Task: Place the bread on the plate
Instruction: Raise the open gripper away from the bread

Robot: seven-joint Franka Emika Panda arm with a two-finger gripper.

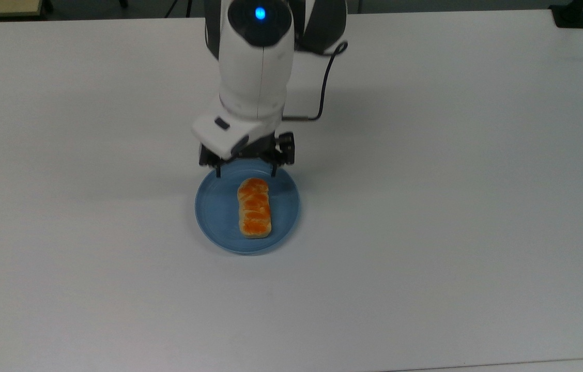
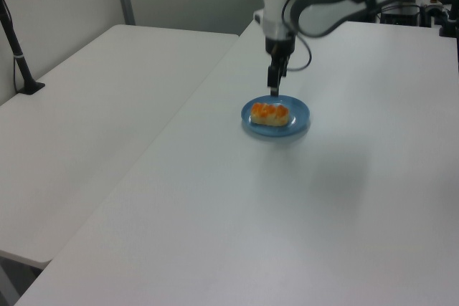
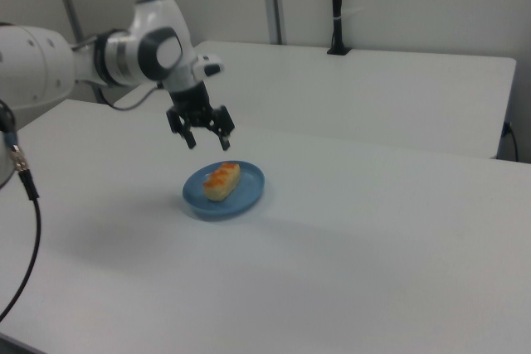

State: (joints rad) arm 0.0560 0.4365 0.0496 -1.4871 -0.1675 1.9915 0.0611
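In the right view, from left to right, we see the white arm reaching over the table [image 3: 373,230], wrist pointing down; the gripper [image 3: 207,141] hangs spread and empty above the plate [image 3: 249,192], where the bread [image 3: 221,181] lies flat

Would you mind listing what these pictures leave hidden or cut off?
- Top view: the arm is cut off by the upper edge.
- Top view: the plate has its far rim covered by the open gripper.
- All views: the underside of the bread rests unseen on the plate.
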